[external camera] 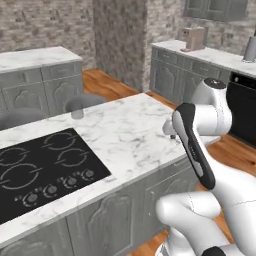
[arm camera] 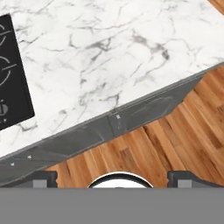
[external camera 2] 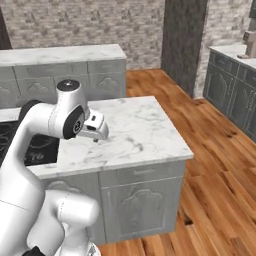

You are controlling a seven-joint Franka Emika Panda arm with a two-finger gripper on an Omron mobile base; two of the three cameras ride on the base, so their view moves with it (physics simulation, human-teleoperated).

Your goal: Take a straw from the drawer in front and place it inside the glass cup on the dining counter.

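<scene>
Wide open and empty, my claw [arm camera: 112,178] hangs over the near edge of the dining counter [external camera: 130,130], its two dark fingertips [arm camera: 43,178] spread above the wood floor [arm camera: 144,148]. I see closed grey drawer fronts [arm camera: 144,111] under the marble rim, the black cooktop [external camera: 40,167] beside, and the glass cup [external camera: 77,111] far across the counter.

Arm folded: upper link rises from the base, elbow bent high, forearm angled forward and down. Wrist and hand hang at the front of the arm, pointing downward. Gripper [arm camera: 113,177] jaws spread wide; the two dark fingertips [arm camera: 43,177] stand far apart at the hand view's lower edge, nothing between them
</scene>
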